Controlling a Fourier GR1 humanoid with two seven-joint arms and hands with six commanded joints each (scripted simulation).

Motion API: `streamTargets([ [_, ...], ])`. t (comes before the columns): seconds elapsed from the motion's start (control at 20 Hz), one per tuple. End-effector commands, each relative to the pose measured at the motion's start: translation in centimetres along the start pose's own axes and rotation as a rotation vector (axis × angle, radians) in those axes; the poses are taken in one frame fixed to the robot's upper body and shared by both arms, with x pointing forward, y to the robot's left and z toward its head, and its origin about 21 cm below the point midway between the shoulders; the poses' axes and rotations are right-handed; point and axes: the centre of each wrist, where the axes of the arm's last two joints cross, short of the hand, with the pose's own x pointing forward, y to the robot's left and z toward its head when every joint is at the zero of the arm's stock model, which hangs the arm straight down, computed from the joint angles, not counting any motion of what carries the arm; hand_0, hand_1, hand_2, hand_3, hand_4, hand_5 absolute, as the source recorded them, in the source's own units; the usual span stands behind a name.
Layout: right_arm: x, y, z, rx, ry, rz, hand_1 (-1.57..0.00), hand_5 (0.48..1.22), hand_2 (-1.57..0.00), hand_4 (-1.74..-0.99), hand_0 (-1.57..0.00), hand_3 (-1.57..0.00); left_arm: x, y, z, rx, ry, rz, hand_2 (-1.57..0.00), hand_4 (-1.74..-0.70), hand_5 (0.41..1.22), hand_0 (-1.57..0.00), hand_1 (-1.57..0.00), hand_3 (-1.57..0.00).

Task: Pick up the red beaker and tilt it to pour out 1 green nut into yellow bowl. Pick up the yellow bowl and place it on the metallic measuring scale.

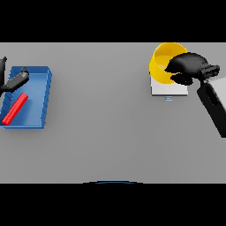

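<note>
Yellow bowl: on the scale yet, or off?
Over the scale, but resting or held above it, cannot tell. The bowl overlaps the scale's far edge, and the right hand grips its rim.

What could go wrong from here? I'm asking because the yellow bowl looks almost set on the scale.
The yellow bowl sits toward the far edge of the metallic measuring scale, so it may overhang or tip on release. The right hand is curled over its rim and could drag it along when withdrawing.

Bowl (161, 65) over the scale (167, 88), far right; tray (39, 99) far left holding a bar (15, 108)
</note>
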Motion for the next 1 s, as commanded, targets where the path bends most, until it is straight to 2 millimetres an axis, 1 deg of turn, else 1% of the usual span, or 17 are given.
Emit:
streamTargets([
  [0.0, -0.6, 0.4, -0.4, 0.003, 0.015, -0.006, -1.57, 1.221, -1.57, -1.722, -1.57, -1.21, -0.1, 0.1, 0.0, -0.004, 0.005, 0.002, 0.00, -0.82, 0.765, 0.00, 0.00, 0.00],
  [0.05, -1.0, 1.0, -0.9, 0.005, 0.040, -0.017, -1.57, 1.221, -1.57, -1.722, -1.57, -1.23, -0.1, 0.3, -0.2, -0.005, 0.012, 0.002, 0.00, -0.82, 0.763, 0.00, 0.00, 0.00],
  [0.1, -1.2, 1.2, -0.9, 0.007, 0.043, -0.024, -1.57, 1.221, -1.57, -1.722, -1.57, -1.25, -0.1, 0.5, 0.0, 0.001, 0.011, 0.005, 0.00, -0.82, 0.759, 0.00, 0.00, 0.00],
  [0.15, -1.9, 1.8, -1.0, 0.011, 0.040, -0.030, -1.57, 1.221, -1.57, -1.723, -1.57, -1.31, -0.2, 0.3, 0.1, -0.003, 0.010, 0.003, 0.00, -0.82, 0.756, 0.00, 0.00, 0.00],
  [0.2, -2.0, 2.2, -1.2, 0.010, 0.050, -0.030, -1.57, 1.221, -1.57, -1.724, -1.57, -1.36, -0.2, 0.4, 0.1, -0.001, 0.010, -0.003, 0.00, -0.81, 0.757, 0.00, 0.00, 0.00],
  [0.25, -2.1, 2.5, -1.7, 0.014, 0.051, -0.032, -1.57, 1.221, -1.57, -1.724, -1.57, -1.39, -0.3, 0.1, 0.0, -0.006, 0.014, -0.001, 0.00, -0.81, 0.753, 0.00, 0.00, 0.00],
  [0.35, -2.5, 3.1, -2.2, 0.014, 0.066, -0.038, -1.56, 1.221, -1.57, -1.725, -1.57, -1.43, -0.2, 0.3, -0.3, 0.004, 0.012, -0.009, 0.00, -0.80, 0.743, 0.00, 0.00, 0.00],
  [0.4, -2.3, 3.4, -2.6, 0.015, 0.082, -0.043, -1.55, 1.221, -1.57, -1.726, -1.57, -1.46, 0.0, 0.1, -0.2, 0.002, 0.004, -0.005, 0.00, -0.80, 0.737, 0.00, 0.00, 0.00],
  [0.45, -2.3, 3.7, -2.6, 0.023, 0.072, -0.045, -1.52, 1.221, -1.56, -1.727, -1.57, -1.48, 0.2, 0.4, -0.3, 0.004, 0.002, -0.002, 0.00, -0.80, 0.733, 0.00, 0.00, 0.00],
  [0.6, -2.3, 4.5, -3.4, 0.023, 0.093, -0.058, -1.48, 1.221, -1.57, -1.727, -1.57, -1.51, 0.0, -0.1, -0.3, -0.003, 0.007, -0.002, 0.00, -0.81, 0.728, 0.00, 0.00, 0.00],
  [0.7, -2.8, 4.7, -3.4, 0.024, 0.077, -0.069, -1.42, 1.221, -1.57, -1.721, -1.55, -1.48, 0.0, 0.1, -0.3, -0.001, 0.003, -0.004, 0.00, -0.81, 0.734, 0.00, 0.00, 0.00],
  [0.8, -2.9, 4.4, -3.5, 0.042, 0.080, -0.086, -1.41, 1.221, -1.57, -1.728, -1.54, -1.17, 0.1, 0.1, -0.3, -0.002, 0.006, -0.003, 0.00, -0.81, 0.740, 0.00, 0.00, 0.00],
  [0.85, -2.8, 4.3, -3.7, 0.048, 0.090, -0.096, -1.44, 1.221, -1.50, -1.659, -1.54, -1.02, 0.2, 0.3, -0.5, -0.003, 0.003, -0.002, 0.00, -0.81, 0.745, 0.00, 0.00, 0.00],
  [0.9, -2.9, 4.4, -3.7, 0.058, 0.101, -0.110, -1.35, 1.134, -1.35, -1.596, -1.52, -0.91, 0.3, -0.1, -0.5, -0.012, 0.007, -0.003, 0.00, -0.81, 0.745, 0.00, 0.00, 0.00],
  [0.95, -2.8, 4.5, -3.7, 0.065, 0.096, -0.115, -1.08, 1.053, -1.13, -1.548, -1.22, -0.82, 0.1, -0.3, -0.6, -0.010, 0.015, -0.010, 0.00, -0.81, 0.744, 0.00, 0.00, 0.00],
])
